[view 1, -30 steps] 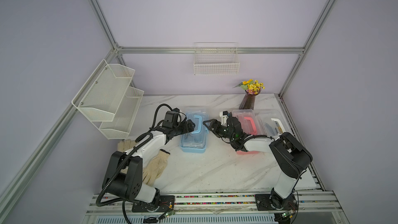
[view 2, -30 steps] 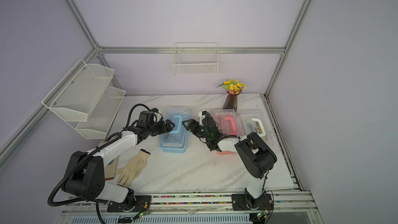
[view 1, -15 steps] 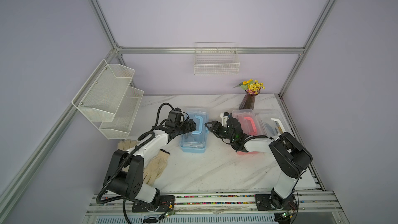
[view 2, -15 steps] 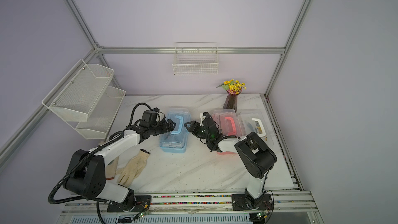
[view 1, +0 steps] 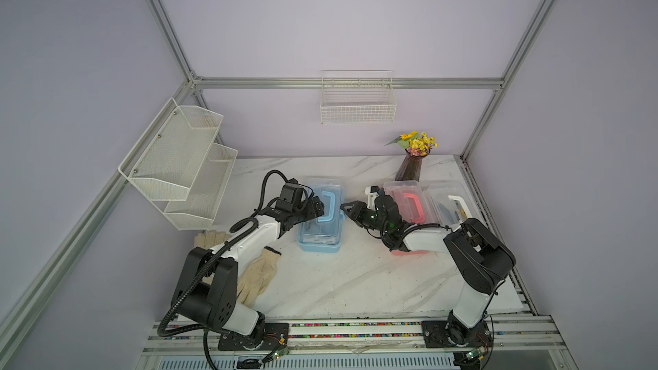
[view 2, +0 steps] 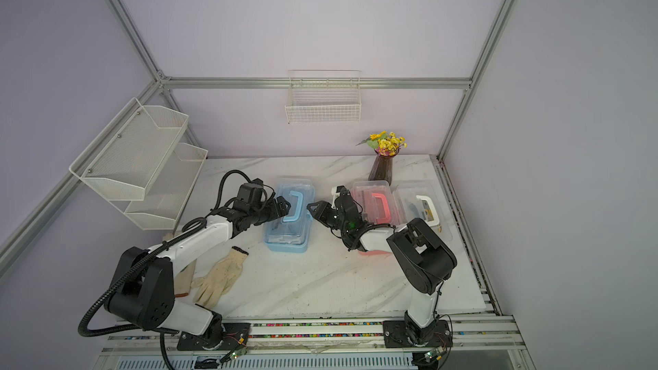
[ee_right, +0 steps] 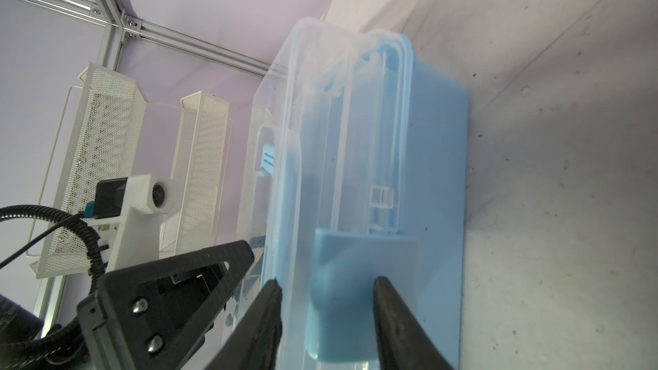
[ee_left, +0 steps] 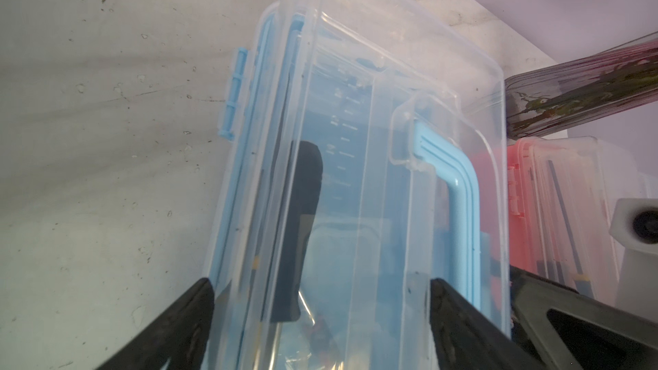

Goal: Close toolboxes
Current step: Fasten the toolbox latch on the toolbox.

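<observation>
The scene is being lit brightly and evenly, and only faint, soft shadows are being cast on the desk [view 1: 356, 279]. In both top views the metal frame [view 1: 341, 83] is being splayed outward by wide-angle perspective. In the wrist views the blue box [ee_left: 356, 172] is being rendered hazy, and the right claw [ee_right: 327, 281] is being blurred at close range.

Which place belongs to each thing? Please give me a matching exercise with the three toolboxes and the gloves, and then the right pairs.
Things:
1. blue toolbox
2. pink toolbox
3. white toolbox
4. gloves

Places:
a. nearest the table's right edge
b. beside the left arm
c. between the left end effector and the right end effector
d. just in front of the vase

Pairs: 1-c, 2-d, 3-a, 4-b.
</observation>
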`<move>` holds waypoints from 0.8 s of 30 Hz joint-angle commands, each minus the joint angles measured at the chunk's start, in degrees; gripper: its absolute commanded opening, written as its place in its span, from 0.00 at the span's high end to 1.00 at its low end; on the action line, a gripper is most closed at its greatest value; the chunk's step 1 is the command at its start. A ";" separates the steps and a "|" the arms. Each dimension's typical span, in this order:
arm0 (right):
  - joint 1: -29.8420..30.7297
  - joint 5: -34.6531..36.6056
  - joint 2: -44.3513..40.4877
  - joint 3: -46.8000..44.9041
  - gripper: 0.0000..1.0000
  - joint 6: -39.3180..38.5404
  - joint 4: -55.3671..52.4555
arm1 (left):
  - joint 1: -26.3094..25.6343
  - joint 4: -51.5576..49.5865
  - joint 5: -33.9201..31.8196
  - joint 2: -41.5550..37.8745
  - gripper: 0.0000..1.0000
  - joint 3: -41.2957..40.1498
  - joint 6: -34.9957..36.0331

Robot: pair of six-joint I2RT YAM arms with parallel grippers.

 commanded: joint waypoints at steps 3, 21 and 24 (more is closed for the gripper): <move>1.97 -0.61 1.04 2.70 0.61 -1.58 -6.02 | -5.25 0.00 4.57 -1.82 0.12 -3.51 -7.94; 5.04 4.07 0.63 9.15 0.74 -8.03 -23.00 | -6.54 2.43 2.57 -3.10 0.14 -5.43 -10.51; 6.06 5.38 0.58 10.85 0.75 -9.42 -26.69 | -6.65 2.58 2.48 -3.08 0.14 -5.48 -10.60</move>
